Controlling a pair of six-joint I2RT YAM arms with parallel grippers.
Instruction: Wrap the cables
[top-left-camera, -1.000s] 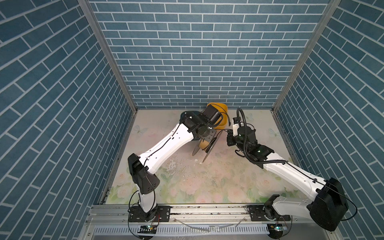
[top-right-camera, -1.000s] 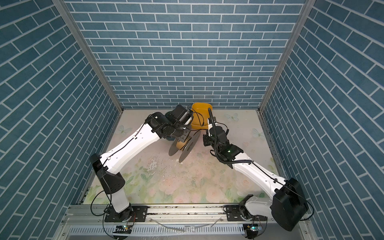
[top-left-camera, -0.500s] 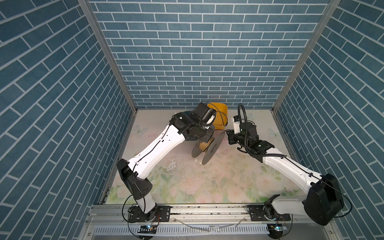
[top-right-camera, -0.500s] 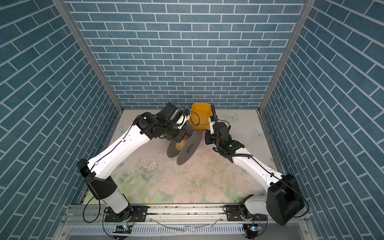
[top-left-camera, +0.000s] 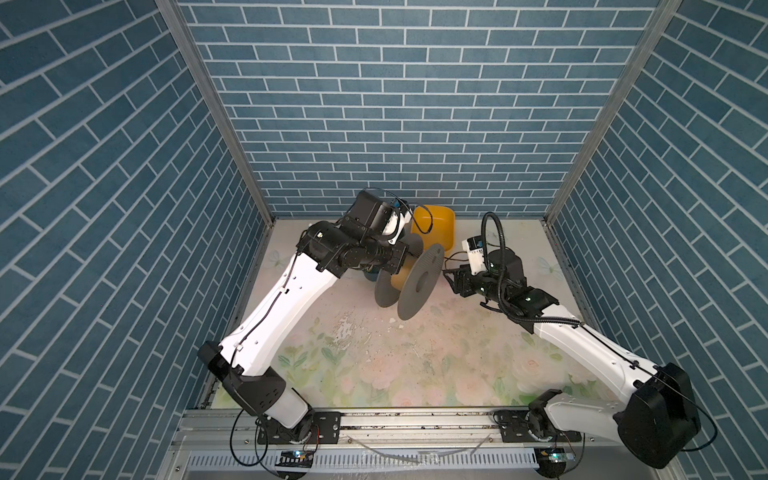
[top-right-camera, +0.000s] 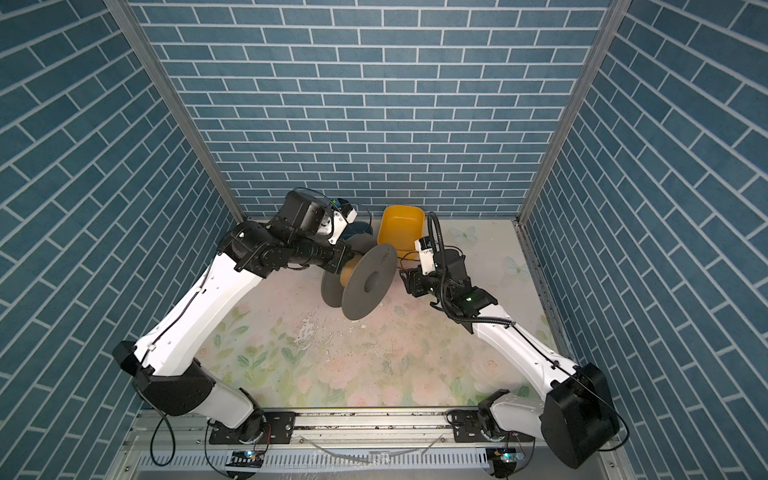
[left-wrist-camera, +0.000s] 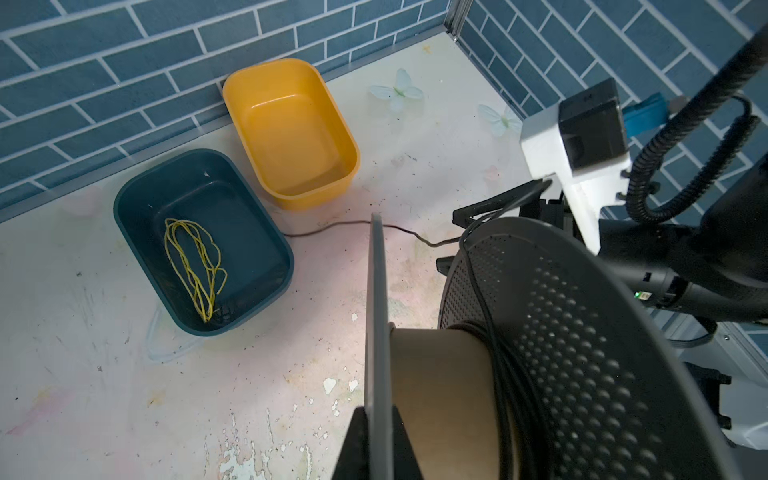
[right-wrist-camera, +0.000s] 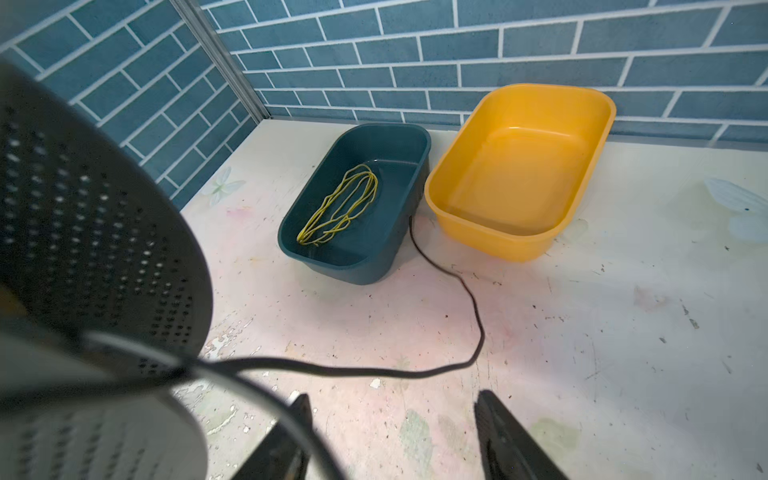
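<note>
spool (left-wrist-camera: 582, 332): perforated grey discs, cardboard core | cable (right-wrist-camera: 473, 299): thin black, partly blurred | left hand (left-wrist-camera: 376, 419): pinching spool disc | right hand (right-wrist-camera: 395, 399): spread

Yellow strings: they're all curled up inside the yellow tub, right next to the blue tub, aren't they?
Not quite. The yellow strings are curled up inside the dark blue tub, not the yellow one. The yellow tub right next to it is empty. The right wrist view shows this clearly, and the left wrist view shows the same.
</note>
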